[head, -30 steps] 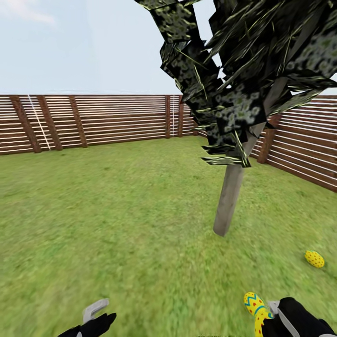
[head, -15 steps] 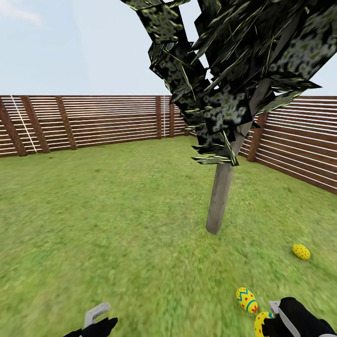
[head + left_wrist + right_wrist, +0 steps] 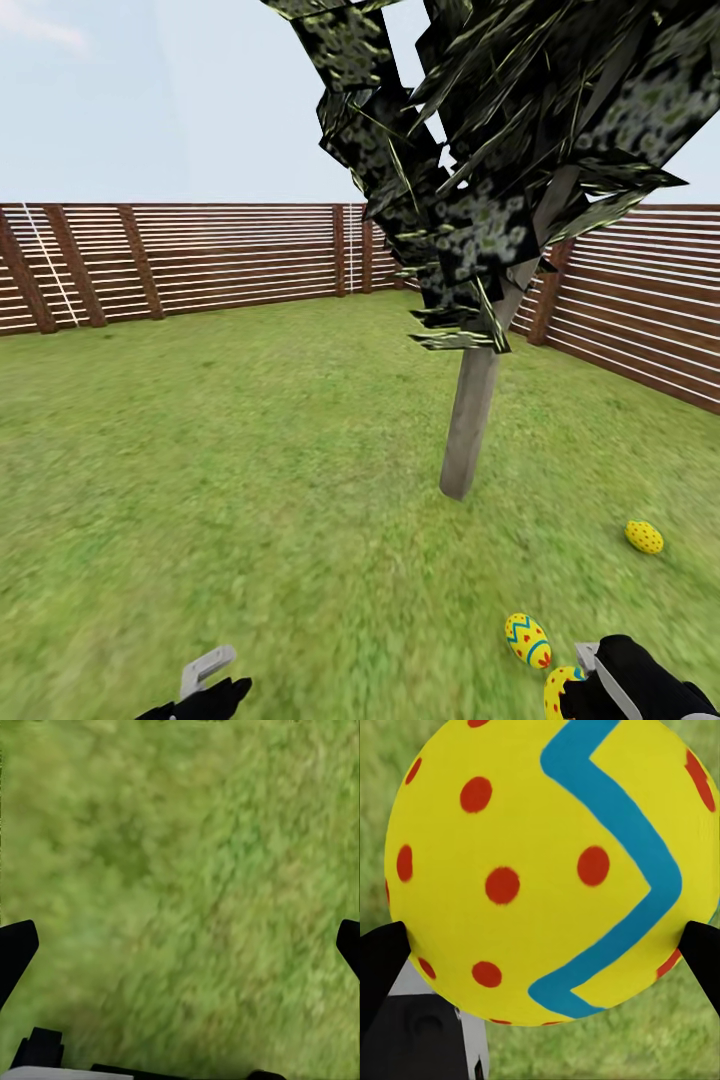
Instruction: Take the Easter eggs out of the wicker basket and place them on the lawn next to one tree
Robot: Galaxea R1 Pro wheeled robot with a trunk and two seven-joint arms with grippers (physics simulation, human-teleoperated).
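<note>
A tree (image 3: 468,425) with a pale trunk and a dark crown stands on the lawn (image 3: 250,470) ahead, a little to the right. Two yellow Easter eggs lie on the grass near it: a red-spotted one (image 3: 643,537) to its right and a zigzag-banded one (image 3: 527,640) closer to me. My right gripper (image 3: 572,686) is shut on the third egg (image 3: 540,862), yellow with red dots and a blue zigzag, held low just beside the banded egg. My left gripper (image 3: 180,945) is open over bare grass. The wicker basket is out of view.
A brown slatted fence (image 3: 200,260) encloses the garden at the back and along the right side (image 3: 640,330). Open grass stretches left of the tree. The tree's crown (image 3: 500,150) hangs over the trunk at head height.
The whole picture shifted slightly left a second ago as the camera turned. Over the last half second nothing has moved, and the right gripper still holds its egg.
</note>
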